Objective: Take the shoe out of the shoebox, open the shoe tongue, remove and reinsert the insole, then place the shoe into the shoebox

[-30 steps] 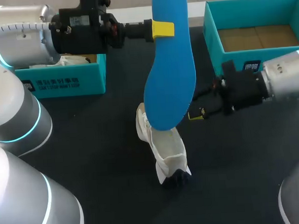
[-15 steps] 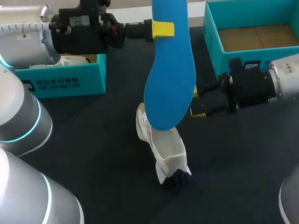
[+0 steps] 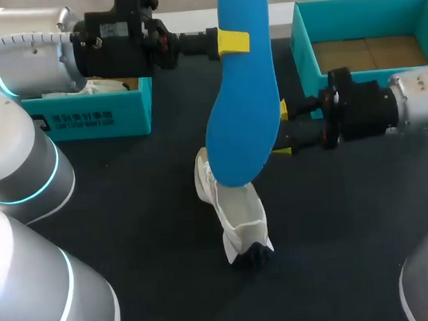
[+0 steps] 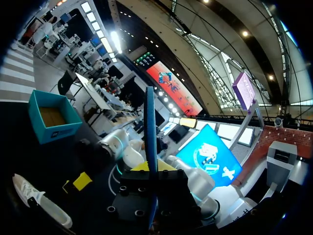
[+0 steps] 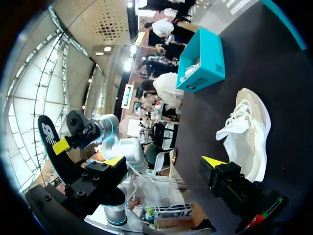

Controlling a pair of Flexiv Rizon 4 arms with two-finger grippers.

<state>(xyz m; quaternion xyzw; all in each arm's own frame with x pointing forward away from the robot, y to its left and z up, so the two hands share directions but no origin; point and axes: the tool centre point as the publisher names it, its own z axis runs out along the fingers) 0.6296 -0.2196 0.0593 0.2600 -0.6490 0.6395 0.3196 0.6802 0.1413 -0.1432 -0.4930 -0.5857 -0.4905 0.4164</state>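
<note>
The right gripper (image 3: 285,131) has risen beside the blue insole (image 3: 242,93), its fingers spread wide and empty. The left gripper (image 3: 233,41) is clamped on the insole's upper end, holding it upright above the white shoe (image 3: 231,210). The shoe lies on the dark table (image 3: 130,209) between the left shoebox (image 3: 95,117) and the right shoebox (image 3: 302,53).

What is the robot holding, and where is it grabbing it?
The left gripper pinches the blue insole near its narrower upper end. The right gripper holds nothing.

One loose shoe (image 3: 235,210), one insole (image 3: 243,108), two shoeboxes (image 3: 88,119) (image 3: 303,53), two end effectors (image 3: 233,41) (image 3: 283,130).
</note>
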